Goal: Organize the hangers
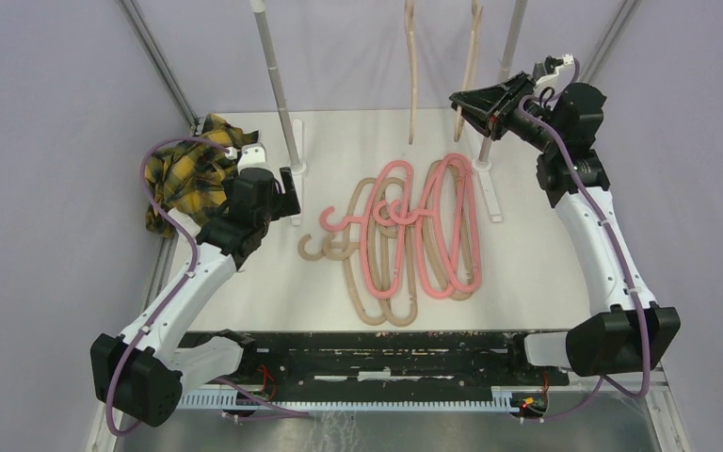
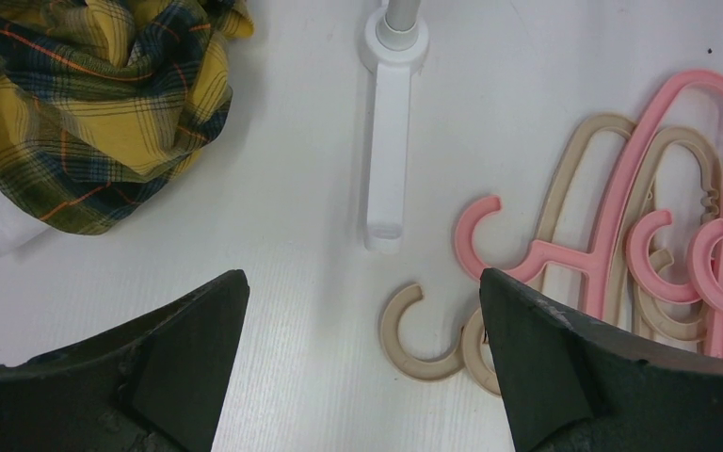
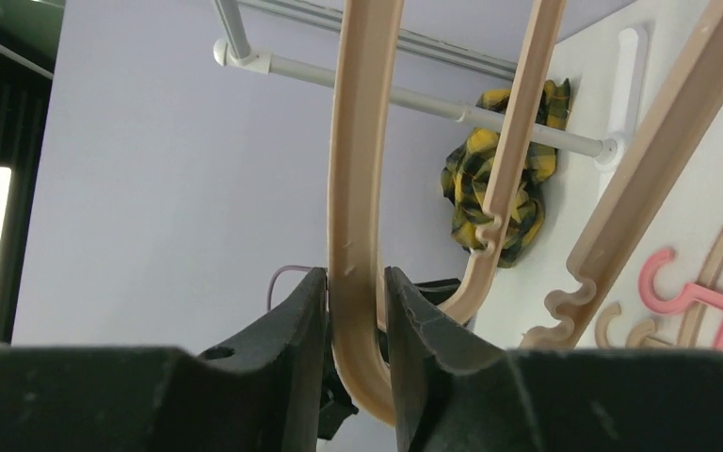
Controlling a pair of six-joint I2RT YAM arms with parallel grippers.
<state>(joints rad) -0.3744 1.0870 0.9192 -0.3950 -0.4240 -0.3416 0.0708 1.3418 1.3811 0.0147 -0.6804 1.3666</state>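
Beige hanger (image 3: 358, 188) between right fingers (image 3: 281, 334) (snug)

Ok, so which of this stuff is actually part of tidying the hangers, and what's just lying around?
Part of the job: pink hangers; beige hangers on the table; hanging beige hangers, one clamped in the right gripper; rail.
Just lying about: plaid cloth.

Left gripper (image 2: 362, 282) low, jaws apart — right gripper (image 3: 356, 278) raised, clamping a hanger (image 3: 362, 141).
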